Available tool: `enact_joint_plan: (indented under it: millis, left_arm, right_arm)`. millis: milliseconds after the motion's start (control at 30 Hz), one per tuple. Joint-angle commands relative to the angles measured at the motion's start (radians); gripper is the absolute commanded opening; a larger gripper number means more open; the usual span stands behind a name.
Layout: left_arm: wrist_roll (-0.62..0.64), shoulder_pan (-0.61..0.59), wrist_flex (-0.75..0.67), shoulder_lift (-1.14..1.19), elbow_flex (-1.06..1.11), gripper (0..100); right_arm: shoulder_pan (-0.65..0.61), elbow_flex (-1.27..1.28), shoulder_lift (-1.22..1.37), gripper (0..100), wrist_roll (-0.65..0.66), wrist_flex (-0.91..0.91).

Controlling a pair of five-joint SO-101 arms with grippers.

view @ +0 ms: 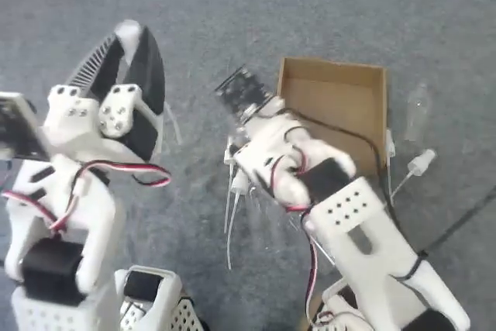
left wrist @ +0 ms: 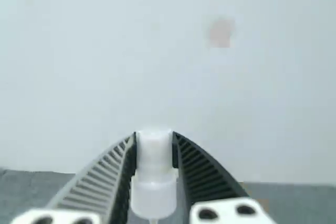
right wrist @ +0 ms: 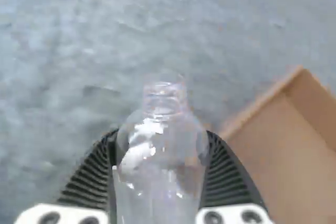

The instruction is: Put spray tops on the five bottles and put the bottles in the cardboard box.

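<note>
At the left of the high view the left gripper (view: 129, 35) is raised above the grey desk (view: 232, 29), its jaws clamped on a white spray top (left wrist: 154, 177), gripped at the sides of its head and collar. The top looks like light, stiff plastic; I judge the collar the best place to hold it, since a thin dip tube would bend easily. Toward the middle, the right gripper (right wrist: 160, 139) has its jaws closed around the upper body of a clear bottle (right wrist: 160, 156), leaving the short threaded neck open and free. The bottle looks empty, thin-walled and glossy. It is probably very light, smooth enough to slip and soft enough to dent, so a moderate squeeze on the body below the neck suits it. Under the right arm, what look like more spray tops (view: 239, 182) lie on the desk with thin tubes trailing. Just right of this the cardboard box (view: 333, 71) stands open, brown and shallow. Beyond its right wall a second clear bottle (view: 417, 110) and a loose spray top (view: 421, 163) lie on the desk, near each other.
</note>
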Motion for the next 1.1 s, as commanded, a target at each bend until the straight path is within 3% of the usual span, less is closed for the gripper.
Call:
enact_joint_plan:
  millis: [0, 133, 233, 433, 800, 1067]
  left_arm:
    - [0.132, -0.095, -0.147, -0.014, 0.065, 1]
    - [0.236, -0.236, -0.241, -0.014, 0.165, 1]
    - [0.245, -0.264, -0.252, -0.014, 0.200, 1]
    - [0.245, -0.258, -0.250, -0.014, 0.220, 1]
    - [0.247, -0.140, -0.180, -0.014, 0.262, 1]
    - [0.245, -0.130, -0.176, -0.014, 0.381, 1]
  right_arm:
    - [-0.074, 0.031, -0.054, 0.7, -0.015, -0.071]
    - [-0.154, 0.061, -0.054, 0.6, -0.015, -0.125]
    - [-0.183, 0.107, -0.054, 0.6, -0.018, -0.208]
    - [-0.182, 0.190, -0.054, 0.6, -0.020, -0.383]
    - [-0.182, 0.193, -0.054, 0.6, -0.021, -0.390]
    - [-0.179, 0.193, -0.056, 0.6, -0.023, -0.398]
